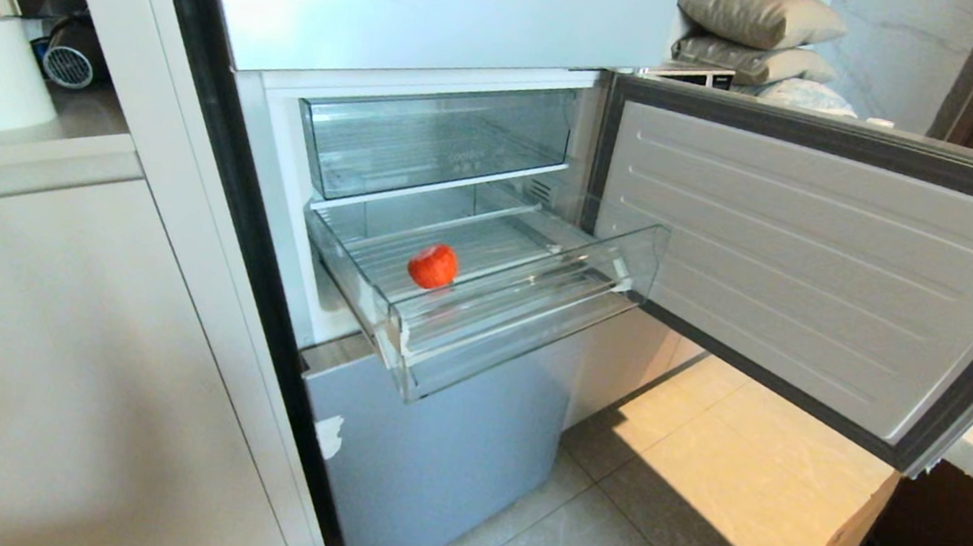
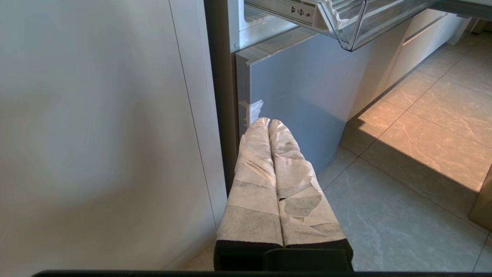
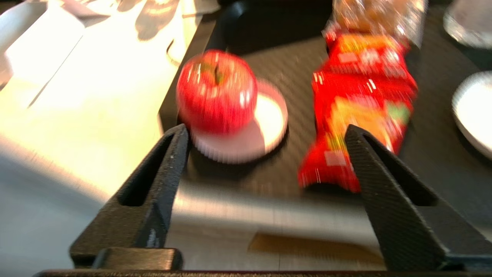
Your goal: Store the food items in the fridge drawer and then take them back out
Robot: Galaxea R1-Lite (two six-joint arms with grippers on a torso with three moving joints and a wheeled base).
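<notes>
red: one tomato [image 1: 433, 265] in drawer [image 1: 525, 332], one apple [image 3: 216, 91] before spread right tool [image 3: 265, 134].

I count two clear drawers: the pulled-out fridge drawer [image 1: 527, 314] and one closed drawer [image 1: 438, 135] at its 12 o'clock. One red fruit [image 1: 433, 266] lies in the open one. On the dark tray [image 3: 292, 169] I count one red apple [image 3: 216, 90] on one white saucer [image 3: 265, 127], with two red snack packets [image 3: 357, 115] at its 3 o'clock. Three pillows [image 1: 759, 11] are stacked.
</notes>
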